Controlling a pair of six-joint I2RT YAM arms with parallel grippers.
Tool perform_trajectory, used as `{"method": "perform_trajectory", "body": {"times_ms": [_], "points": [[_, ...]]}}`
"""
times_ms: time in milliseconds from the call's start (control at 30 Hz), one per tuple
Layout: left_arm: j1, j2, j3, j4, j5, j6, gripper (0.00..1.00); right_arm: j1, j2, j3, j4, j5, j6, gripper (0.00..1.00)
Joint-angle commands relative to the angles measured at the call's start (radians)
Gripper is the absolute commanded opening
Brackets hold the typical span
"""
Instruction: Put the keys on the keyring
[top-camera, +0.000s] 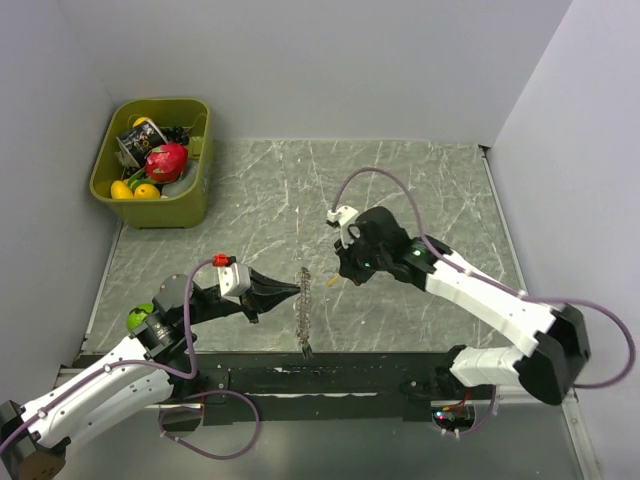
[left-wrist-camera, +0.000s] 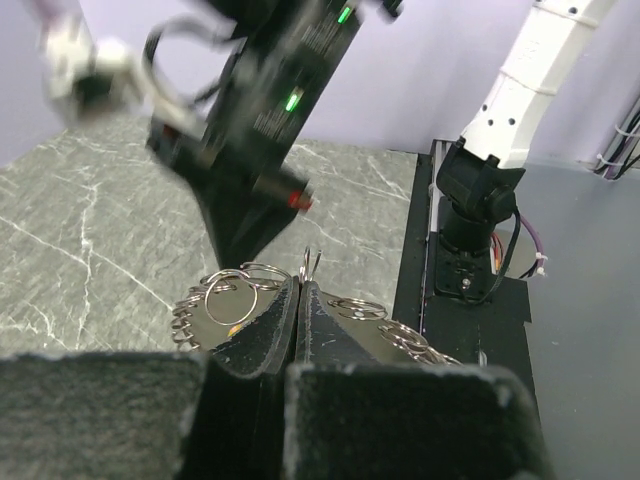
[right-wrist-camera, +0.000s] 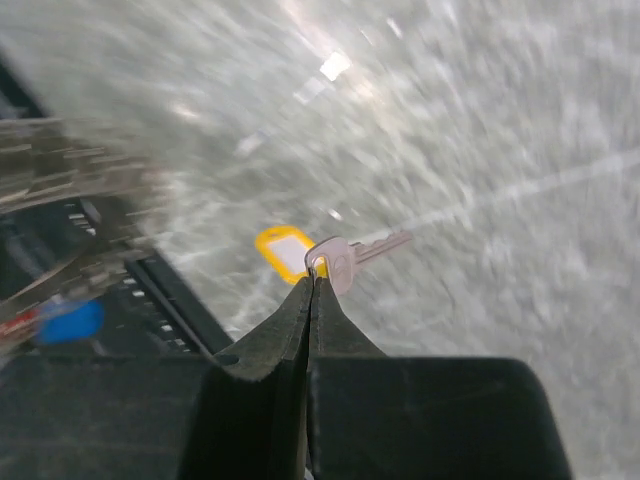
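Silver yellow-tagged key (right-wrist-camera: 340, 263) held, keyring (top-camera: 303, 305) upright

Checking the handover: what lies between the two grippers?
In the top view: the keyring, pinched by the left gripper, then a bare strip of table, then the key in the right gripper.

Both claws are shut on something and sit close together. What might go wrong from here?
1. The right claw pinches the key only at the edge of its head, so it may twist or slip when pressed against a ring.
2. The left claw grips the keyring at one thin spot; the rest hangs loose and may swing aside.
3. The yellow tag beside the key might snag.
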Motion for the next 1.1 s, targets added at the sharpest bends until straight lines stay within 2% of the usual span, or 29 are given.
{"method": "perform_trajectory", "body": {"times_ms": [0,167,333,367,400,500,533,633,733,900,1067], "points": [[-0.003,-0.009,0.046,0.073,0.007,0.013,0.01,0.002,0.103,-0.011,-0.019,0.121,0.086,0.0],[-0.003,-0.009,0.05,0.063,0.004,0.018,0.01,0.002,0.217,-0.087,0.09,0.018,0.15,0.0],[-0.003,-0.012,0.05,0.06,0.004,0.018,0.01,0.008,0.26,-0.114,0.156,-0.053,0.184,0.0],[-0.003,-0.013,0.052,0.057,0.003,0.018,0.01,0.011,0.251,-0.114,0.162,-0.051,0.187,0.12],[-0.003,-0.015,0.052,0.055,0.004,0.018,0.01,0.014,0.242,-0.117,0.17,-0.042,0.19,0.41],[-0.001,-0.019,0.05,0.058,0.003,0.018,0.01,0.018,0.179,-0.127,0.187,-0.019,0.2,0.74],[-0.002,-0.023,0.049,0.058,0.001,0.018,0.01,0.018,0.162,-0.137,0.188,-0.001,0.209,0.77],[-0.003,-0.026,0.05,0.055,0.001,0.016,0.01,0.02,0.104,-0.152,0.19,0.016,0.216,0.79],[-0.003,-0.027,0.049,0.06,-0.001,0.018,0.01,0.034,0.091,-0.157,0.187,0.023,0.223,0.75],[-0.003,-0.027,0.05,0.054,-0.001,0.019,0.01,0.075,0.199,-0.149,0.17,0.029,0.243,0.59],[-0.003,-0.036,0.049,0.046,-0.002,0.018,0.01,0.118,0.259,-0.16,0.185,0.05,0.276,0.58]]}}
